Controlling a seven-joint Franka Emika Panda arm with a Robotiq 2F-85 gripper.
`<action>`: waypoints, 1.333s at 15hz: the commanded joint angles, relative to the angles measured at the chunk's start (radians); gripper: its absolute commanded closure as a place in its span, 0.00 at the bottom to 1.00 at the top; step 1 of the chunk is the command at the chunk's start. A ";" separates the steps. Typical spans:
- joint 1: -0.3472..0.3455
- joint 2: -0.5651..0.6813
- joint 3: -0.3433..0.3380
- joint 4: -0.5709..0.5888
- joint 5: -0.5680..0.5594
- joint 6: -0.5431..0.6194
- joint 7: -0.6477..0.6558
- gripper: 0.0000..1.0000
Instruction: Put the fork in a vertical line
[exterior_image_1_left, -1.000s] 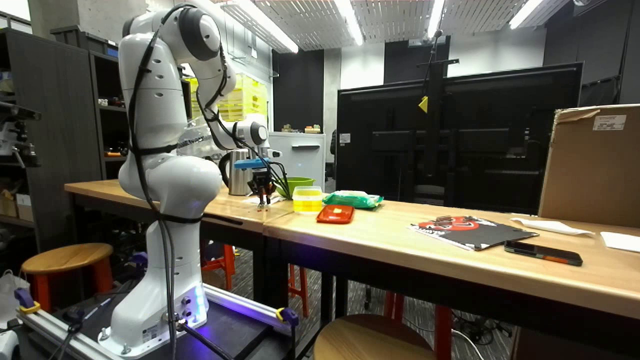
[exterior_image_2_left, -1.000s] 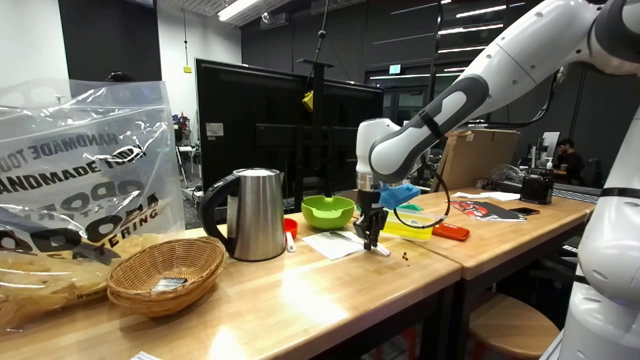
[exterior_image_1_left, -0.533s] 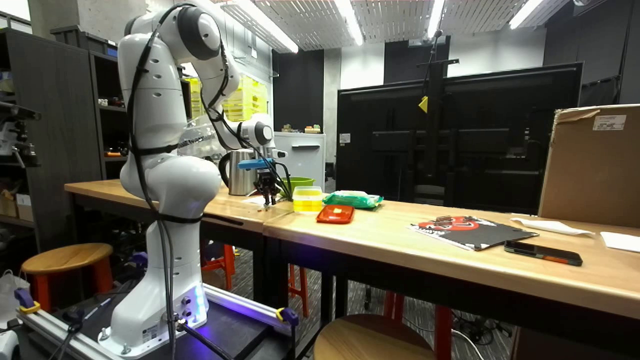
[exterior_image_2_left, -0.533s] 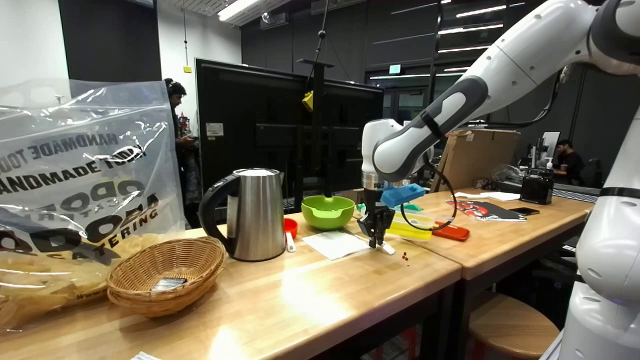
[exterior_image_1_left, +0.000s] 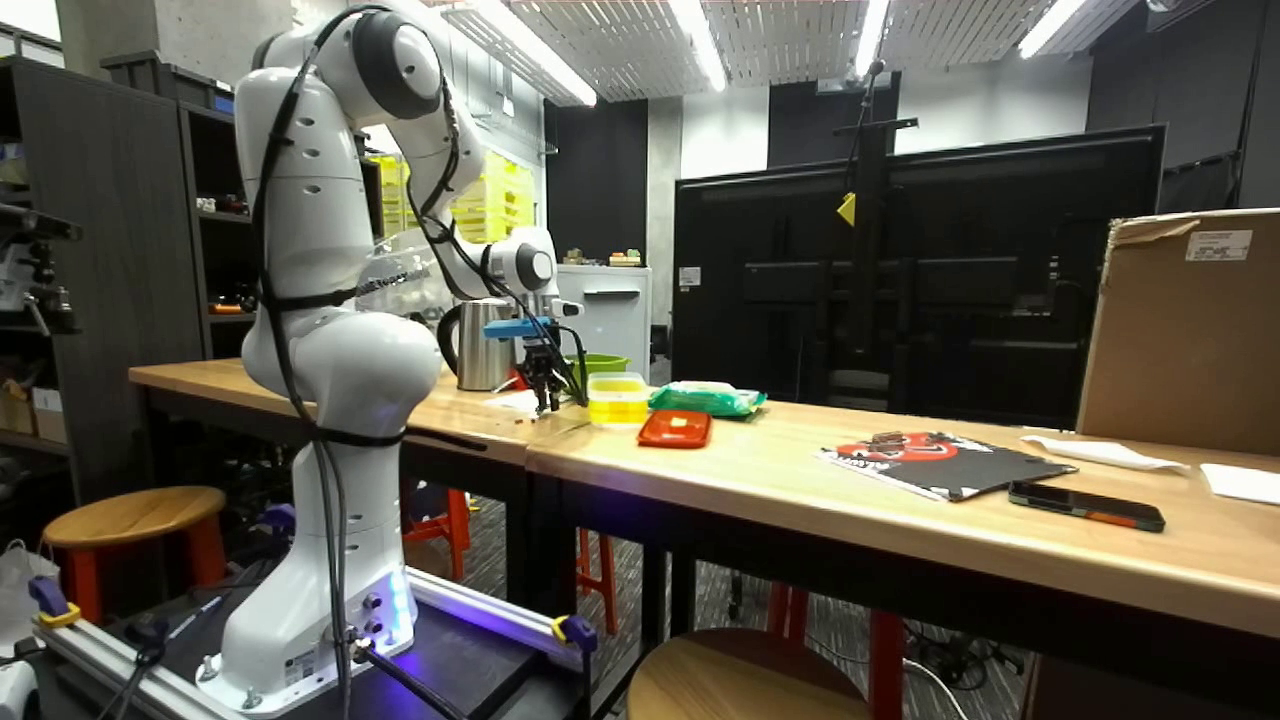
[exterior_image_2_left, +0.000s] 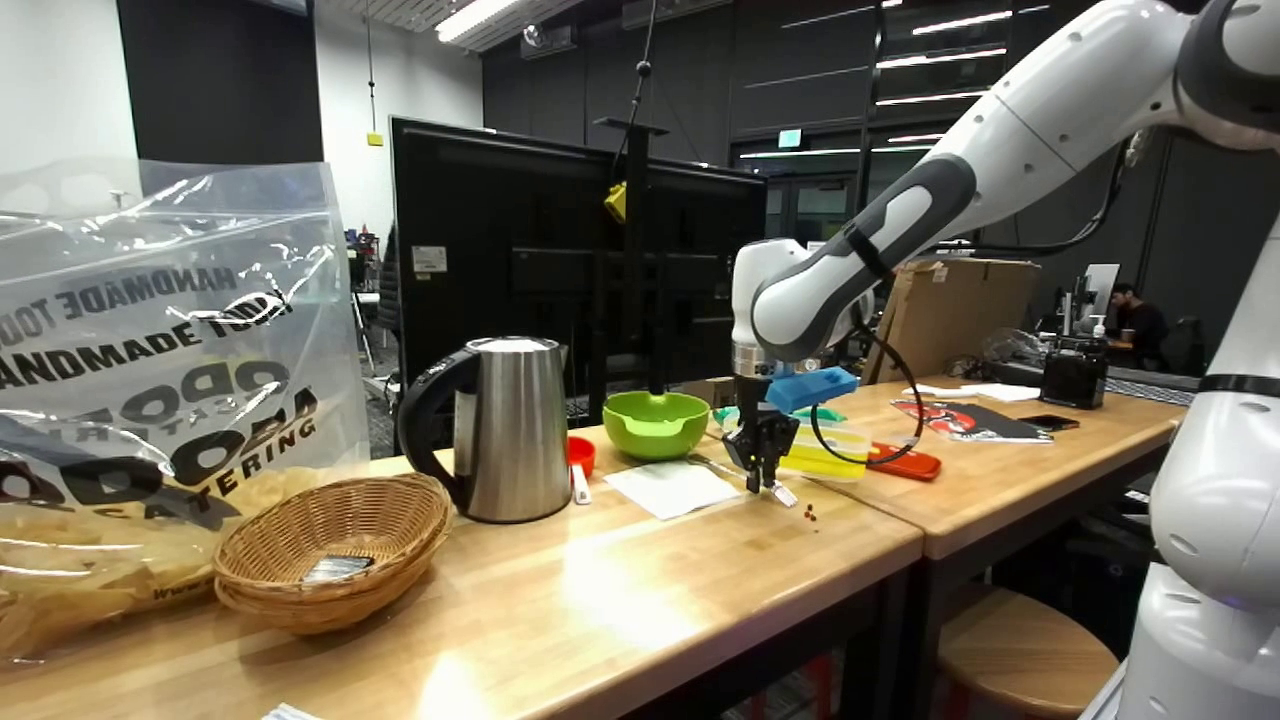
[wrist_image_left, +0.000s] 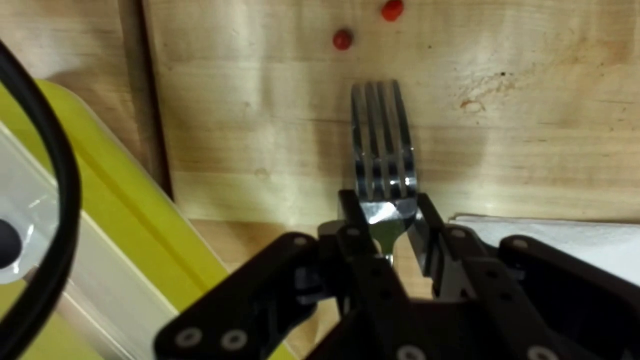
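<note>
A silver fork (wrist_image_left: 386, 211) lies between my fingers in the wrist view, its tines pointing to the top of the picture. My gripper (wrist_image_left: 386, 198) is shut on it, one finger on each side of the base of its head. Most of the handle is hidden behind the gripper. In an exterior view, the tines of the fork (exterior_image_2_left: 785, 494) stick out at the fingertips of my gripper (exterior_image_2_left: 763, 487), low over the table, and a thin strip like its handle shows behind. My gripper (exterior_image_1_left: 547, 408) also shows in an exterior view, where the fork is too small to make out.
A yellow container (wrist_image_left: 145, 200) with a clear rim stands close beside the gripper, with a red dish (exterior_image_1_left: 675, 429) beyond. A white napkin (exterior_image_2_left: 672, 488) lies on the other side. A green bowl (exterior_image_2_left: 655, 425) and kettle (exterior_image_2_left: 515, 430) stand near. Red bits (wrist_image_left: 342, 39) lie past the tines.
My gripper has moved a little to the right in both exterior views, and the fork has moved with it. The yellow container and red dish have shifted slightly the same way.
</note>
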 joint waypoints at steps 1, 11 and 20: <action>-0.010 -0.040 -0.005 -0.027 -0.005 -0.010 0.017 0.93; -0.014 -0.039 -0.014 -0.029 0.003 -0.014 0.010 0.25; 0.012 -0.167 0.026 -0.100 -0.008 -0.081 0.021 0.00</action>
